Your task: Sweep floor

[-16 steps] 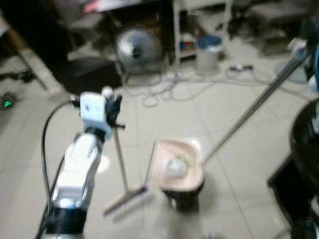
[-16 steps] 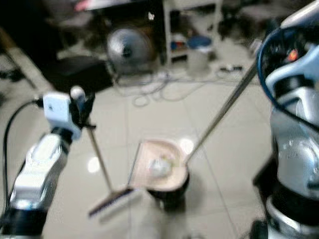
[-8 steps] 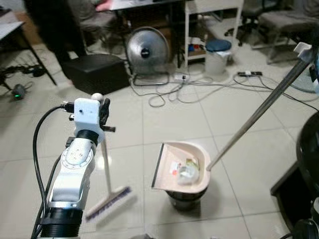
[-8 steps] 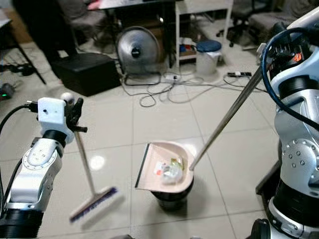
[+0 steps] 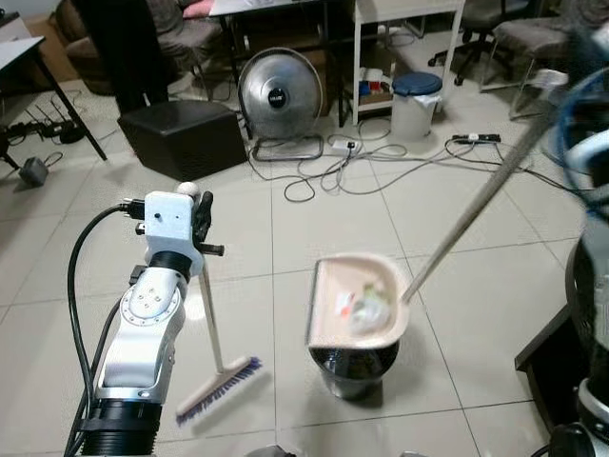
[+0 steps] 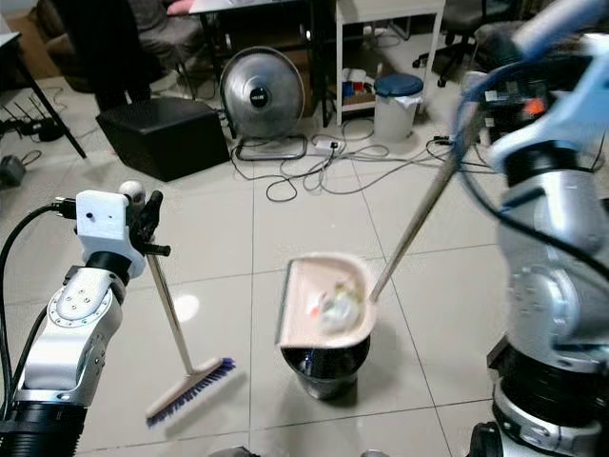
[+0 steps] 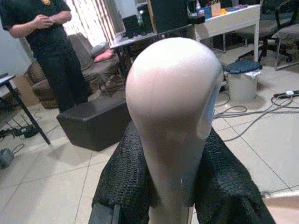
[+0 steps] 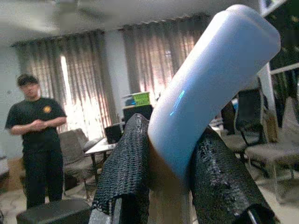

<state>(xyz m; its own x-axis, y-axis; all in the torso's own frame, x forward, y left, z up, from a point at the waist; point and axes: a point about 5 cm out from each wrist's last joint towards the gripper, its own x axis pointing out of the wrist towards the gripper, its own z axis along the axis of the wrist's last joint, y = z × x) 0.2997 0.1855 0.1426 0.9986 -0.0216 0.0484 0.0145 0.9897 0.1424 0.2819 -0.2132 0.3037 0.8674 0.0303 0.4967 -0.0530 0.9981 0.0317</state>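
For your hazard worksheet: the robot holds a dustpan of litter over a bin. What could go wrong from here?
1. The dustpan sits over the bin but overhangs its rim, so litter may spill onto the floor.
2. The broom hangs from the left gripper; a swing could scatter dust.
3. Cables behind could snag.

The two head cameras looked forward and down at the tiled floor (image 5: 314, 219), sharing one scene: a fan (image 5: 277, 93) at 12 o'clock, a dustpan (image 5: 358, 299) near center, and a broom (image 6: 181, 343) at 8 o'clock. Each wrist camera sat very close behind its own fingers, facing out into the room, the left slightly down and the right slightly up. Both wrist views shared a standing person (image 7: 44, 51).
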